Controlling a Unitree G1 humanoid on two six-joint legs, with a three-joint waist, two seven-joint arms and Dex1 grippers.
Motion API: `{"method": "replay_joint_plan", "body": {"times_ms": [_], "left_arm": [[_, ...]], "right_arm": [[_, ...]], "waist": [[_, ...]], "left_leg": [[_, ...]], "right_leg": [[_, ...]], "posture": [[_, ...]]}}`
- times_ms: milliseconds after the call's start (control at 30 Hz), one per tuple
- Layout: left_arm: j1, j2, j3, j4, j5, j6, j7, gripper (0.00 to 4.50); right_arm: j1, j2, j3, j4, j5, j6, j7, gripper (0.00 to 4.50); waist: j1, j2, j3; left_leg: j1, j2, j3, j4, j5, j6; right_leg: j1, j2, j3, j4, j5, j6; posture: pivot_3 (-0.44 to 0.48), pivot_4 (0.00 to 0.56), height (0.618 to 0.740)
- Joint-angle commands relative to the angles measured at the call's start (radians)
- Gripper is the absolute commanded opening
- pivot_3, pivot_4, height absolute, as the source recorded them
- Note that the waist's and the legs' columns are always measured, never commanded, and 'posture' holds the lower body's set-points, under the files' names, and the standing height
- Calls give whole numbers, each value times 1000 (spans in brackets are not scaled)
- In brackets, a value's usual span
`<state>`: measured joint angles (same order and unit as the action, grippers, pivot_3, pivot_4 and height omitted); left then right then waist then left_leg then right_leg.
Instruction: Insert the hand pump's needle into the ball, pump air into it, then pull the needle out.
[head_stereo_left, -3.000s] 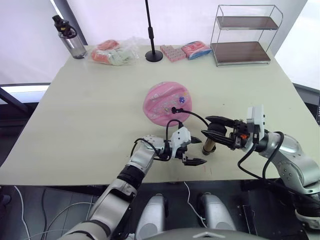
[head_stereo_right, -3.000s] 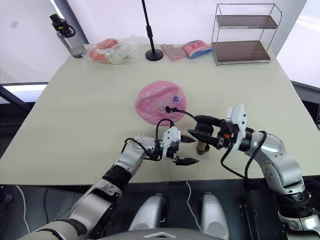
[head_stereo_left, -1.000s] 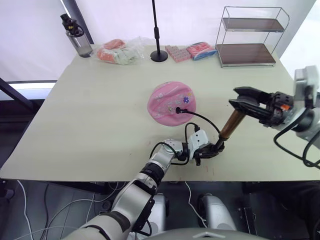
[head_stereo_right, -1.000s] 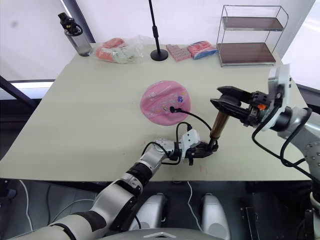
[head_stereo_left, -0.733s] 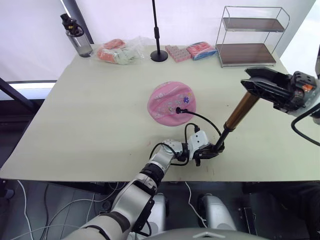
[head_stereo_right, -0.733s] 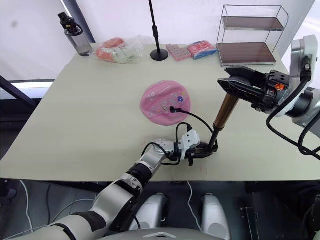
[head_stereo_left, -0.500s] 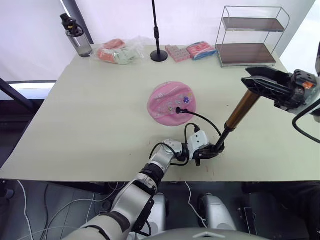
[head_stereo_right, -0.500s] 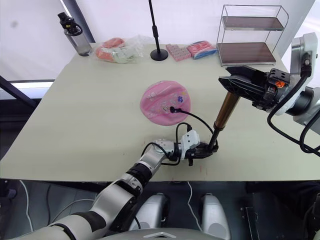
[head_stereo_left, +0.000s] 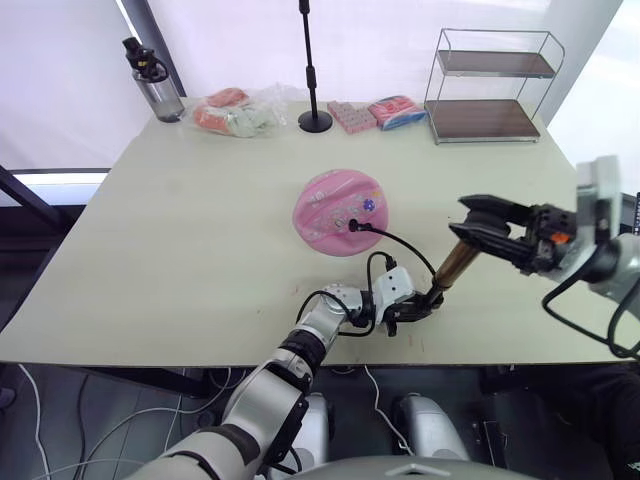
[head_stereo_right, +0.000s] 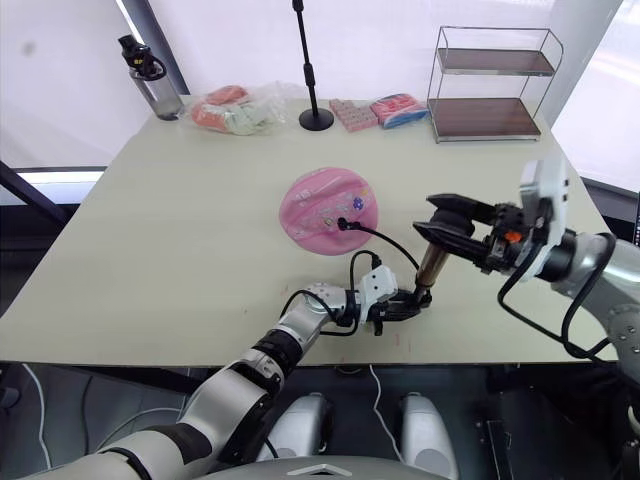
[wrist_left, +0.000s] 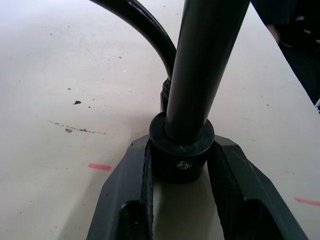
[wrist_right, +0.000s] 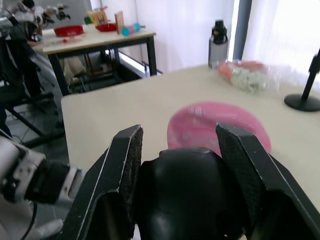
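You've got the left gripper (wrist_left: 181, 172) clamped on the black base cap of the hand pump (head_stereo_left: 447, 268), near the table's (head_stereo_left: 180, 240) front edge. The right gripper (wrist_right: 180, 175) is closed round the pump's T-handle, w/ the pump leaning toward it. Hose runs to the ball (head_stereo_left: 338, 211), which sits mid-table, flattened; the needle fitting sits at its flower mark.
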<state>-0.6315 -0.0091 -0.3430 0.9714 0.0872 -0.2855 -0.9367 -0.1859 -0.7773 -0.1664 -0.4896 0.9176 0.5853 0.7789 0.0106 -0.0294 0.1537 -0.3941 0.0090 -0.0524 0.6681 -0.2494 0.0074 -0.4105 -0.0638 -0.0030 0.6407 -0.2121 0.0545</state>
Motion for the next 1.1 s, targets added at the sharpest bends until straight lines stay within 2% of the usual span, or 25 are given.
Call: {"method": "replay_joint_plan", "body": {"times_ms": [33, 433, 533, 700, 867, 1100], "left_arm": [[33, 5, -4, 41, 9, 20, -29, 1068], [33, 6, -9, 42, 18, 10, -28, 1068], [32, 7, -11, 46, 25, 10, -28, 1068], [30, 10, -14, 52, 31, 9, -30, 1068], [30, 16, -19, 59, 38, 10, -40, 1068], [30, 15, -21, 63, 41, 12, -48, 1068]], "right_arm": [[74, 33, 124, 69, -143, -22, 11, 1833], [153, 157, 256, 267, -405, -261, 53, 1833], [128, 168, 211, 238, -353, -247, 47, 1833], [70, 116, 125, 163, -277, -186, 57, 1833], [-30, 29, -19, 38, -33, 9, 14, 1833], [-135, -80, -164, 9, 158, 154, -37, 1833]], "waist": [[0, 0, 0], [0, 0, -5], [0, 0, -6], [1, 1, -6], [3, 7, -1], [3, 8, 1]], "left_leg": [[0, 0, 0, 0, 0, 0], [2, 0, 0, -1, 0, 0], [4, 1, 0, -1, 0, 0], [4, 1, 0, -2, 0, 0], [-2, 0, -1, -1, 0, 0], [-5, -2, -1, -2, -1, 1]], "right_leg": [[0, 0, 0, 0, 0, 0], [1, 0, 0, 0, 0, 0], [3, 1, 0, 0, 0, 0], [3, 1, 0, -1, 0, 0], [0, 0, 0, -2, 0, 0], [-2, -1, -1, -4, 0, 0]], "posture": [[0, 150, 731], [0, 150, 731], [0, 150, 731], [0, 150, 731], [0, 150, 731], [0, 150, 731]]}}
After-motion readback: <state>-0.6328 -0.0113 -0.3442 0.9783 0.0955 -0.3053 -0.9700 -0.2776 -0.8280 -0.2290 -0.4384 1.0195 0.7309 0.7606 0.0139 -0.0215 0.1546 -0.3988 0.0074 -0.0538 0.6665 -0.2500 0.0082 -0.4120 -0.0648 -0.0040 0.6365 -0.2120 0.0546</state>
